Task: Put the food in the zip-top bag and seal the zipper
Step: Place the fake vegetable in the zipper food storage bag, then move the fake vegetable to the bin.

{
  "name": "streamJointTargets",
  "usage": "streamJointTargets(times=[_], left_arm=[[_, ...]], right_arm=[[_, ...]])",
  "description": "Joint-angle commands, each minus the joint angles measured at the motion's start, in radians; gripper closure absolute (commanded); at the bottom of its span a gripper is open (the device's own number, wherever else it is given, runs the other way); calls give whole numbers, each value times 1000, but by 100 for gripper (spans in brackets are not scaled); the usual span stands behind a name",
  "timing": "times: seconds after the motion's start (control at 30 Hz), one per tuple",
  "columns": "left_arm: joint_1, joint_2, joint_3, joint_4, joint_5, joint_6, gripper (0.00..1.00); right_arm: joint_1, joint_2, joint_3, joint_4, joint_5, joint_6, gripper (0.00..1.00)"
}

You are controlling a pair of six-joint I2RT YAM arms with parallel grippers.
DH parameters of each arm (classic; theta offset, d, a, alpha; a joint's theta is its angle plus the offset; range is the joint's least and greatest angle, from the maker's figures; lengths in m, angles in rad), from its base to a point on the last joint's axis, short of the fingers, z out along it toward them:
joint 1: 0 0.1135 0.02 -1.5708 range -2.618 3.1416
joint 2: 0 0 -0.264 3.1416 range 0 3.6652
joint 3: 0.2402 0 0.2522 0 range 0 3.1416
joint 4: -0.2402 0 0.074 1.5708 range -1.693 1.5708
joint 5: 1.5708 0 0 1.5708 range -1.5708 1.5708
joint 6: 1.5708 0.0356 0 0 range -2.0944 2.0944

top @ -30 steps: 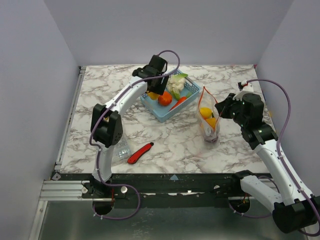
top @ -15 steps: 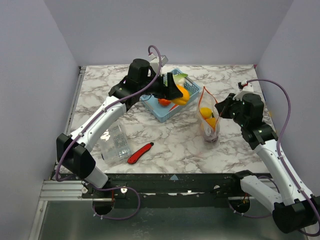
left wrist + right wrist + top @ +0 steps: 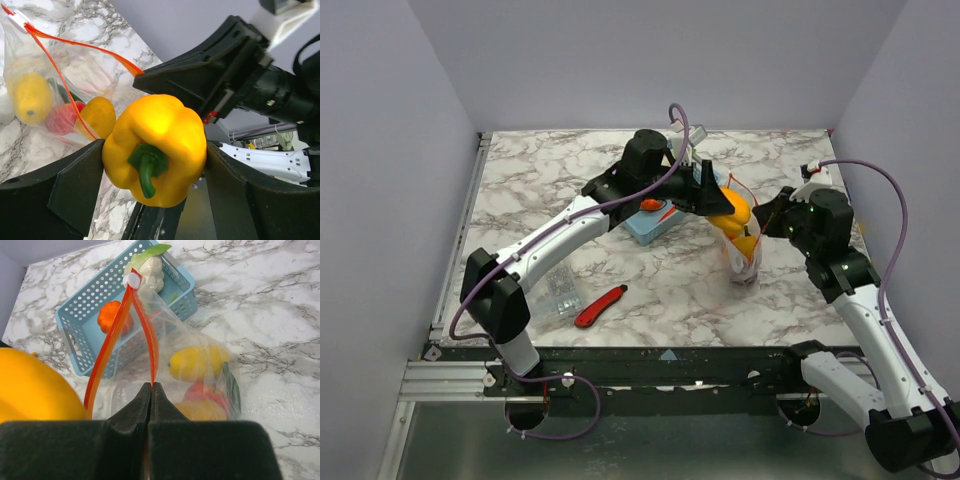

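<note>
Four toy pieces (image 3: 197, 361), as far as the creased plastic lets me count, lie inside the zip-top bag (image 3: 175, 335), which stands on the desk (image 3: 670, 290) just right of the blue basket (image 3: 80, 330). The right claw (image 3: 151, 390) is pressed together on the zipper (image 3: 107, 350), holding the mouth up and agape. The left claw (image 3: 156, 170), spread wide, grips a yellow pepper (image 3: 160, 125) at the bag's open mouth. An orange piece (image 3: 111, 315) and a white piece (image 3: 150, 270) sit in the basket.

Overhead rear view, wrist close-ups share bag (image 3: 200, 340)
</note>
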Motion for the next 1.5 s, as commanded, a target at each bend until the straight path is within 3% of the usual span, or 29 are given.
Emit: streamJointTargets(times=[0.0,0.1,0.37,0.73,1.0,1.27,1.47], left_arm=[[-16,54,33,18,-39,-36,74],[-23,75,29,24,-49,-46,60],[-61,82,68,-54,-75,28,10],[-68,36,66,-155,-142,110,6],[-38,-14,52,-177,-256,139,13],[77,22,24,-50,-386,29,15],[132,152,89,11,-591,-21,12]], right_arm=[[2,-20,47,-23,17,-3,100],[3,-30,57,-26,9,0,100],[2,-33,52,-33,21,-3,100],[1,-36,31,-27,31,-7,100],[1,-48,23,-33,34,-4,100],[2,-62,4,-23,79,19,100],[2,-77,13,-39,153,30,100]])
